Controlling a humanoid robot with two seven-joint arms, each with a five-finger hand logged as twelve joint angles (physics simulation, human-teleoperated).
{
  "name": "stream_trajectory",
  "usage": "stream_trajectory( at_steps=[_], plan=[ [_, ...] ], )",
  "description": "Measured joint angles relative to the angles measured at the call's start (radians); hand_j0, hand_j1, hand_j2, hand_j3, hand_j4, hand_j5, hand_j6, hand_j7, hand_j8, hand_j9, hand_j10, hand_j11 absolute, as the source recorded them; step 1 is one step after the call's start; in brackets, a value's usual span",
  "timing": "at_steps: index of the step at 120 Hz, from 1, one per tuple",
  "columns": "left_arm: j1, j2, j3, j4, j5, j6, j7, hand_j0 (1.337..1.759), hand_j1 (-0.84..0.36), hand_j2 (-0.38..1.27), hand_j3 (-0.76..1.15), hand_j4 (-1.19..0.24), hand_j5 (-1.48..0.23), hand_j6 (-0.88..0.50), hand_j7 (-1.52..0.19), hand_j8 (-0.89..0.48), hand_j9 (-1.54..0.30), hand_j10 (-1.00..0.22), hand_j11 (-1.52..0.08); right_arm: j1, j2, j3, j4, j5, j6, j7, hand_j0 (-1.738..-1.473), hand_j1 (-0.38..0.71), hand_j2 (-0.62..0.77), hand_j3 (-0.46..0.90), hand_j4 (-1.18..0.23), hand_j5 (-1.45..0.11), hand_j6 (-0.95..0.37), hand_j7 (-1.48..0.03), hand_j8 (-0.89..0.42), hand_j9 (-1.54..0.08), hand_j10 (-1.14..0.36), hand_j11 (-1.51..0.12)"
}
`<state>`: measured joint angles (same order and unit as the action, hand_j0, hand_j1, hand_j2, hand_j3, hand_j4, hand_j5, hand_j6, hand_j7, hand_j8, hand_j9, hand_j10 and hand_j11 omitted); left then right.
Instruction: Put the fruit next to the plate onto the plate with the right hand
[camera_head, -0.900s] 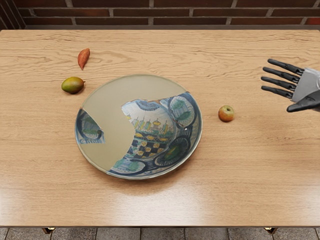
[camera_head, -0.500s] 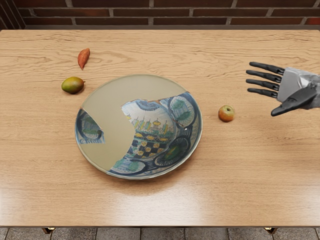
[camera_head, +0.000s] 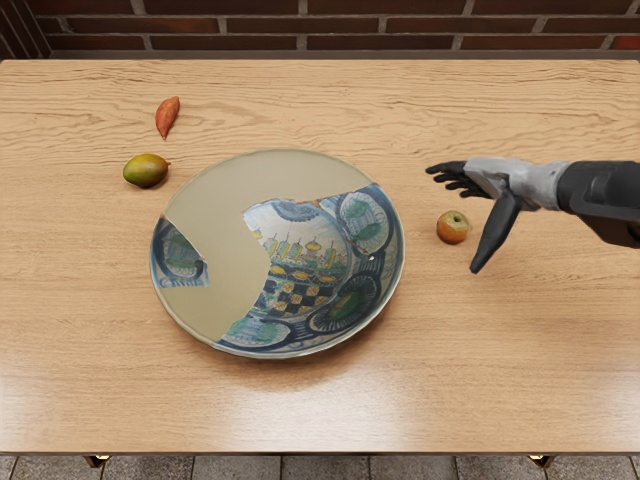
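Dark fingers (camera_head: 447, 172) of the grey right hand (camera_head: 498, 180) spread, released, gripping nothing; thumb hanging down just right of the small round red-and-yellow apple (camera_head: 453, 227). Untouched on the light wooden surface (camera_head: 500, 360), just right of the large blue-patterned ceramic plate (camera_head: 225, 205). Since half a second ago: hand shifted leftward and closer, apple unmoved.

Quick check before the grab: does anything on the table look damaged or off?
The plate looks odd: its blue painted pattern covers only the right part and a small patch on the left; the rest is flat beige with jagged borders, like a missing texture. Nothing is spilled. The apple lies beside it.
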<state>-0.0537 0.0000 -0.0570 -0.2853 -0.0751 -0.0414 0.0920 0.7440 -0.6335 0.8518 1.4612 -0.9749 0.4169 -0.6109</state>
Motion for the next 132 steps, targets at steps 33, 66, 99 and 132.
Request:
stream_trajectory(
  at_steps=[33, 66, 99, 132],
  plan=[
    [0.000, 0.000, 0.000, 0.000, 0.000, 0.000, 0.000, 1.658, 0.35, 0.00, 0.00, 0.00, 0.00, 0.00, 0.00, 0.00, 0.00, 0.00, 0.00, 0.135, 0.030, -0.328, -0.008, -0.151, -0.316, 0.000, -1.658, -0.29, -0.01, 0.00, -0.06, -0.07, -0.06, -0.07, -0.06, -0.07, -0.06, -0.07],
    [0.000, 0.000, 0.000, 0.000, 0.000, 0.000, 0.000, 1.658, 0.35, 0.00, 0.00, 0.00, 0.00, 0.00, 0.00, 0.00, 0.00, 0.00, 0.00, 0.188, 0.116, -0.471, -0.097, -0.214, -0.448, 0.000, -1.658, -0.28, -0.01, 0.00, -0.06, -0.08, -0.07, -0.08, -0.06, -0.08, -0.06, -0.08],
    [0.000, 0.000, 0.000, 0.000, 0.000, 0.000, 0.000, 1.658, 0.35, 0.00, 0.00, 0.00, 0.00, 0.00, 0.00, 0.00, 0.00, 0.00, 0.00, 0.183, 0.124, -0.510, -0.106, -0.230, -0.511, 0.000, -1.658, -0.22, -0.02, 0.00, -0.11, -0.14, -0.11, -0.14, -0.11, -0.14, -0.11, -0.14],
    [0.000, 0.000, 0.000, 0.000, 0.000, 0.000, 0.000, 1.658, 0.35, 0.00, 0.00, 0.00, 0.00, 0.00, 0.00, 0.00, 0.00, 0.00, 0.00, 0.172, 0.131, -0.518, -0.115, -0.222, -0.524, 0.000, -1.658, -0.08, -0.04, 0.00, -0.23, -0.29, -0.23, -0.29, -0.23, -0.29, -0.23, -0.29]
  ],
)
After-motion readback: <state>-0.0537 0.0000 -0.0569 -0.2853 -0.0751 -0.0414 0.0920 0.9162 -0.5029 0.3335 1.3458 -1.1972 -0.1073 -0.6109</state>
